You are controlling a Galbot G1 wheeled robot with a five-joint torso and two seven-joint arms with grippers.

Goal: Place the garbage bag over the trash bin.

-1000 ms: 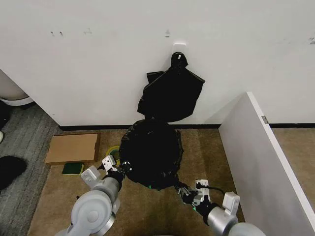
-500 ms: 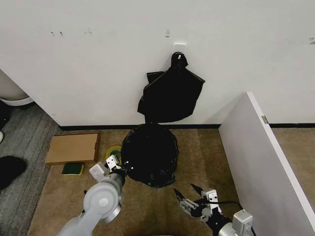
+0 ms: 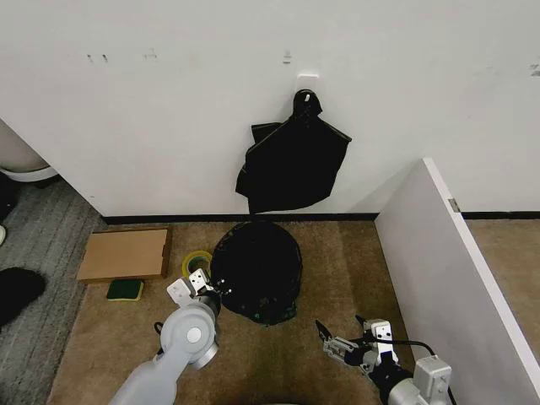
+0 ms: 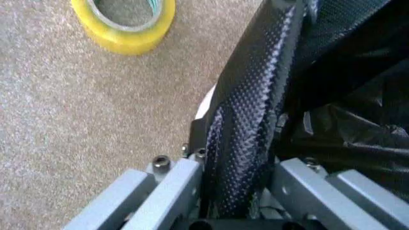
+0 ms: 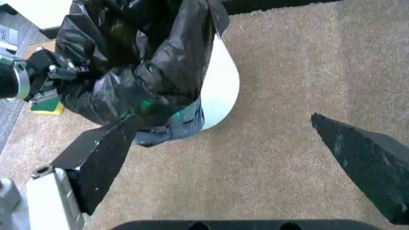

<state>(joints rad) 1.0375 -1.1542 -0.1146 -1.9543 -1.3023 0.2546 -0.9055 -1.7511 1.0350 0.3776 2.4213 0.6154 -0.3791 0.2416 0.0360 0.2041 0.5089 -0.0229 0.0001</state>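
The garbage bag point(image 3: 256, 268), glossy wrinkled black film, is draped over the trash bin and hides its rim in the head view. The right wrist view shows the bin's cream-white side point(image 5: 221, 91) bare below the bag's hem point(image 5: 137, 81). My left gripper point(image 3: 211, 292) is at the bag's left edge, shut on a fold of the film point(image 4: 345, 129); it also appears as the left gripper point(image 5: 54, 72) in the right wrist view. My right gripper point(image 3: 339, 329) hangs open over the carpet, apart from the bin, with its dark fingers point(image 5: 102, 153) spread wide.
A larger black bundle point(image 3: 291, 164) hangs on the wall behind the bin. Left of the bin lie a yellow tape roll point(image 3: 196, 260), a cardboard piece point(image 3: 125, 253) and a green sponge point(image 3: 125, 289). A white partition point(image 3: 456, 278) stands at the right.
My right gripper has let go of the bag, opened and drawn back over the carpet. The bag has dropped lower around the bin. My left gripper keeps its hold.
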